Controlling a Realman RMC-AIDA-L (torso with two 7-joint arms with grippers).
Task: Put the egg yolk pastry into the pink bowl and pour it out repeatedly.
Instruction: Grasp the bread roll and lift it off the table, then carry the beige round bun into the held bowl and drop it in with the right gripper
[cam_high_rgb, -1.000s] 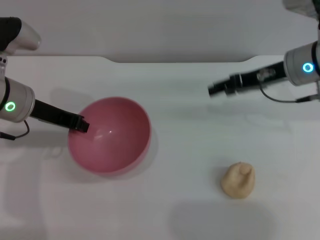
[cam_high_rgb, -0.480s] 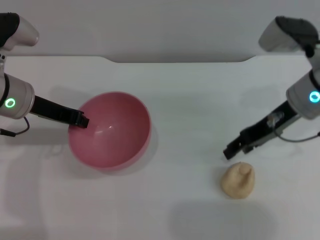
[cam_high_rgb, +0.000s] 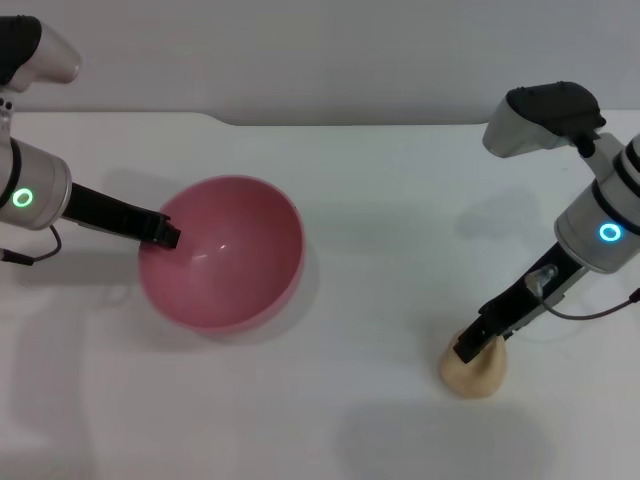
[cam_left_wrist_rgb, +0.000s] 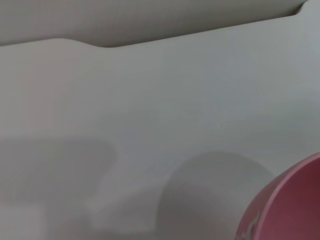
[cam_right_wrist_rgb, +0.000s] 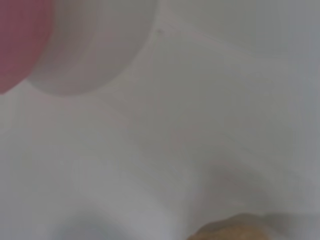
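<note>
Head view: the pink bowl (cam_high_rgb: 222, 253) sits on the white counter (cam_high_rgb: 380, 200), tipped a little, its hollow holding nothing. The left gripper (cam_high_rgb: 166, 236) is at the bowl's rim on the side away from the pastry; whether it is clamped on the rim I cannot tell. The egg yolk pastry (cam_high_rgb: 478, 371) is a small, pale beige lump with a matte, lumpy surface, lying on the counter well apart from the bowl. The right gripper (cam_high_rgb: 468, 347) rests on top of the pastry; it is partly open. In the right wrist view only the pastry's upper edge (cam_right_wrist_rgb: 235, 227) shows.
</note>
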